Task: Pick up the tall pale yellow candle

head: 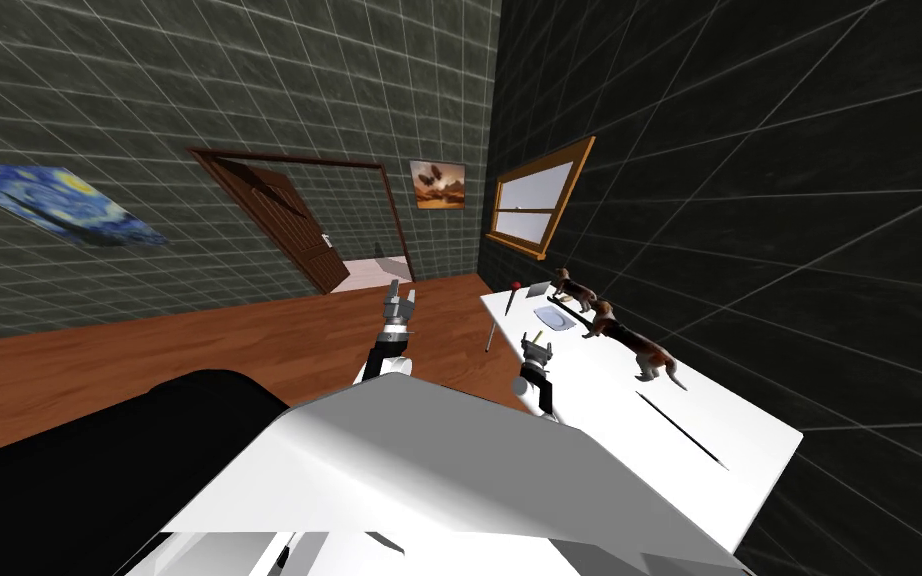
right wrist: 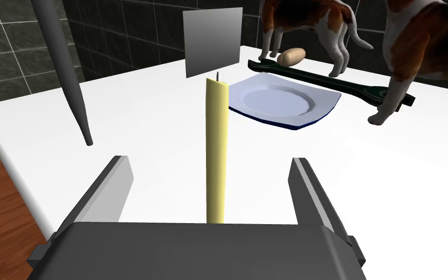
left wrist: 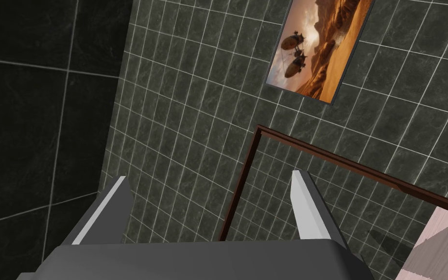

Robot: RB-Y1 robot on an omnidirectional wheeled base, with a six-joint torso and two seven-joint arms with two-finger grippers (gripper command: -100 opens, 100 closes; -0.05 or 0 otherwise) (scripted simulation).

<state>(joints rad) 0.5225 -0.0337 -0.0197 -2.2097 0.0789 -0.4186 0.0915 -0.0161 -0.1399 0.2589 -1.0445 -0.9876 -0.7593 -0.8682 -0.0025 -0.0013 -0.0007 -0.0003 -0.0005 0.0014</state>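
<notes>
The tall pale yellow candle (right wrist: 216,150) stands upright on the white table (right wrist: 145,121), near its edge, between the spread fingers of the right gripper (right wrist: 211,163); there is a clear gap on either side, so neither finger touches it. Beyond the candle lies a squarish white plate (right wrist: 276,99) with a dark rim, and a flat grey panel (right wrist: 212,41) stands behind it. A dark green wrench (right wrist: 315,78) lies past the plate, under two brown and white dog figures (right wrist: 310,19), with a tan oval object (right wrist: 291,56) beside it. A grey tapered rod (right wrist: 65,73) slants down near the table edge. The left gripper (head: 399,297) hangs over the wooden floor beside the table, its fingers also spread.
</notes>
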